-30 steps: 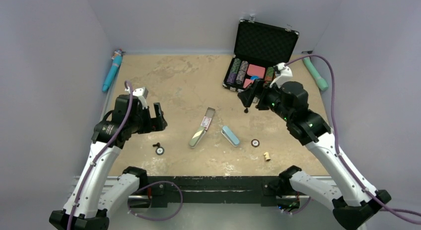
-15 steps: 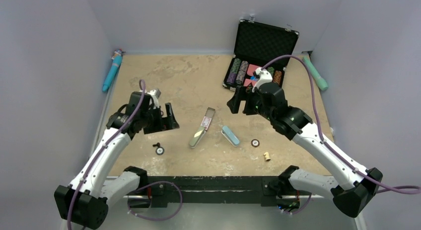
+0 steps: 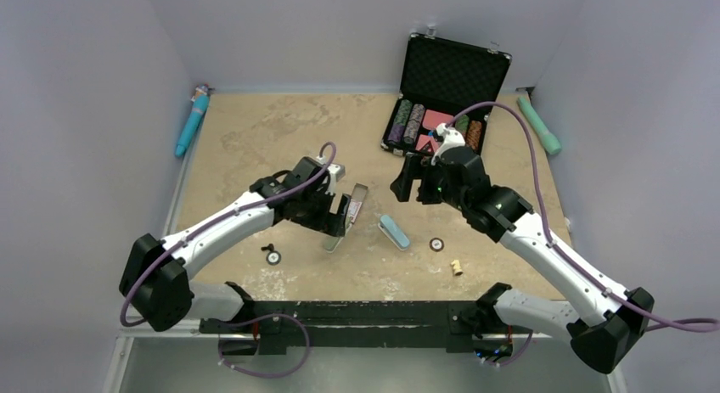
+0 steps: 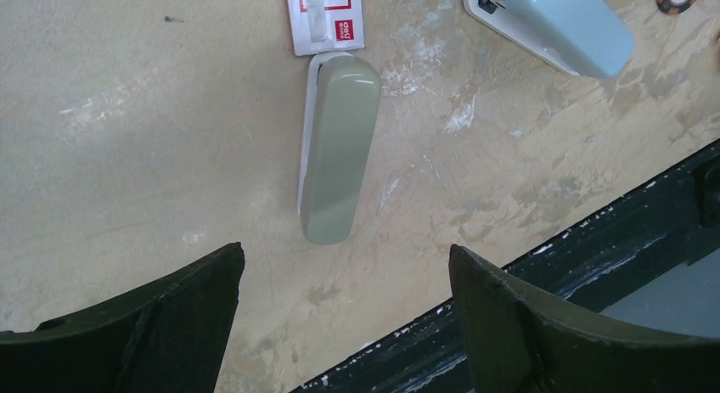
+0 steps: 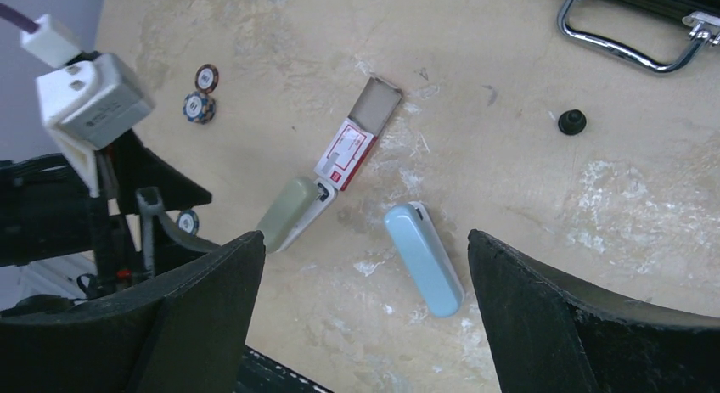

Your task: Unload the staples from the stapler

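A grey-green stapler (image 3: 337, 237) lies closed mid-table, one end against a small red-and-white box (image 3: 354, 204) whose drawer is slid open. A light blue stapler (image 3: 394, 232) lies closed to its right. No staples show in any view. My left gripper (image 3: 340, 213) is open and empty above the green stapler (image 4: 338, 147), which lies just ahead of its fingertips; the gripper (image 4: 344, 255) straddles bare table. My right gripper (image 3: 407, 183) is open and empty, held high; its view shows the blue stapler (image 5: 424, 257), green stapler (image 5: 289, 210) and box (image 5: 352, 151) below the gripper (image 5: 365, 240).
An open black case (image 3: 441, 96) of poker chips stands back right. Loose chips (image 3: 272, 257) (image 3: 436, 244) and a small beige piece (image 3: 457, 266) lie near the front. A blue tube (image 3: 193, 121) lies at the left wall, a teal one (image 3: 541, 126) at the right. The black front rail (image 4: 594, 266) is close.
My left arm has swung right across the table, from the left side to above the green stapler. My right arm moved left, then held about still.
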